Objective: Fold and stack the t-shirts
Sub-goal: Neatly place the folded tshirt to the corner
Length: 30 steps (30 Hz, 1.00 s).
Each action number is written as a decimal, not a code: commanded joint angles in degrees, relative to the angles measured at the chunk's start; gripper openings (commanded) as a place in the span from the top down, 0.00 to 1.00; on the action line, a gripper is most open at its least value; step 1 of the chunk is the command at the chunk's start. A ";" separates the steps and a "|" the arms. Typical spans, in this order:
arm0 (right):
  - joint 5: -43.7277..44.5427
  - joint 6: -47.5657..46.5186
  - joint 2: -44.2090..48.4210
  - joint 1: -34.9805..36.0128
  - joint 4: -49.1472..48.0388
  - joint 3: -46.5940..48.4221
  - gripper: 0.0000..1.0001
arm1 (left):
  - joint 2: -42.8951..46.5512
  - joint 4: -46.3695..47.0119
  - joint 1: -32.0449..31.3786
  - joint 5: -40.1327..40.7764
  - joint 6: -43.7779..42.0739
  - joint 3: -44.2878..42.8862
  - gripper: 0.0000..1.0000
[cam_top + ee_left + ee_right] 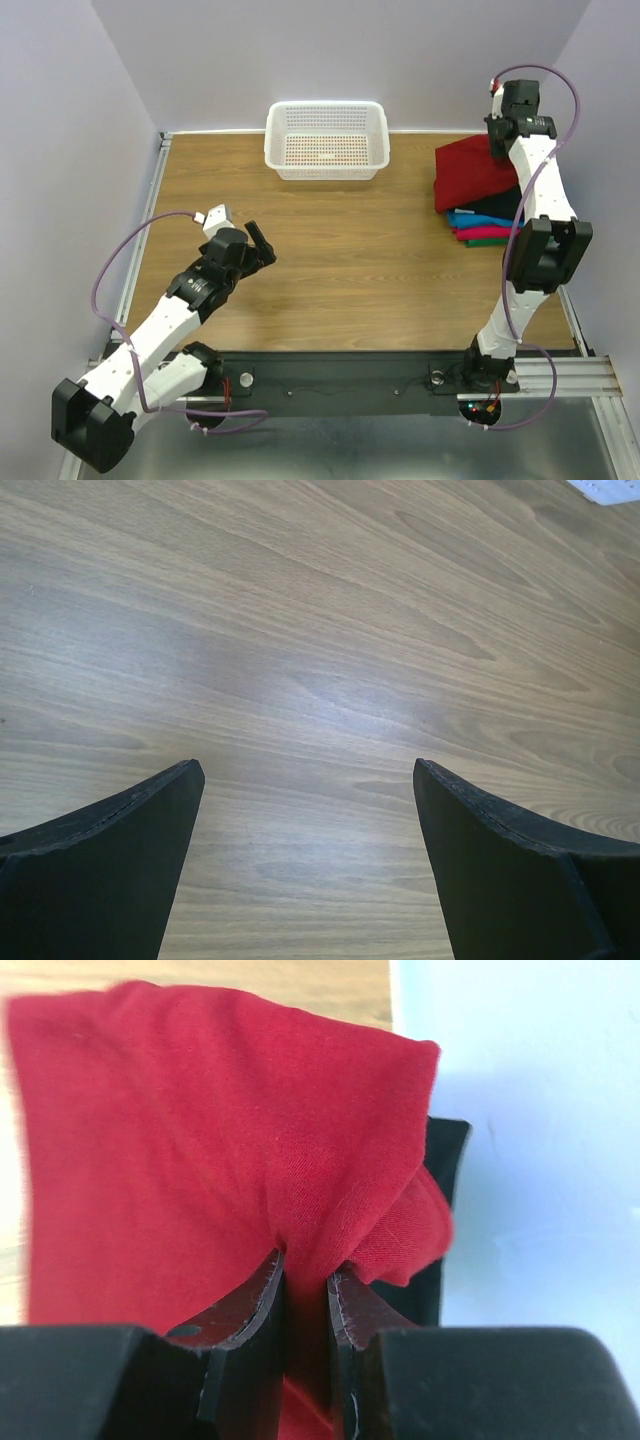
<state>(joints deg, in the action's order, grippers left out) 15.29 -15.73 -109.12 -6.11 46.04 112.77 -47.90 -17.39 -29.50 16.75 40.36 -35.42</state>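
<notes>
Top view: dark red t-shirt [468, 170] folded, lying atop stack of folded t-shirts [485, 230] at far right of tabletop [380, 250]. Right hand [505, 128] at its far edge. No loose shirts visible.
Left wrist view: left hand [308, 768] wide apart, holding nothing, over wood.
Right wrist view: right hand clamped on pinch of red cloth.
Judgement: stacking nearly done. Release and squaring-up remain.

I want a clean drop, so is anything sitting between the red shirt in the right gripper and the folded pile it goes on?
Nothing visible. The red shirt lies on the folded pile, the right gripper pinching its fold; the basket stands apart, farther left.
</notes>
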 commanded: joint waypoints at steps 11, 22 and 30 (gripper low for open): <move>16.35 -4.49 -4.78 -4.08 -3.24 3.51 0.97 | -3.43 1.92 0.93 1.70 -3.44 -4.22 0.02; 17.41 -4.84 -5.84 -6.55 -4.64 4.38 0.92 | -4.30 2.09 1.11 1.35 -3.62 -4.04 0.02; 20.22 -1.16 -6.99 -6.46 -4.65 5.70 0.05 | -5.45 1.57 1.28 0.74 -3.36 -4.66 0.02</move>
<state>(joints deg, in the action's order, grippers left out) 32.27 -19.05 -115.96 -12.05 44.49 114.89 -53.47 -16.53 -28.73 16.88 37.71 -37.23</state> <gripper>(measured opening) 0.906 0.985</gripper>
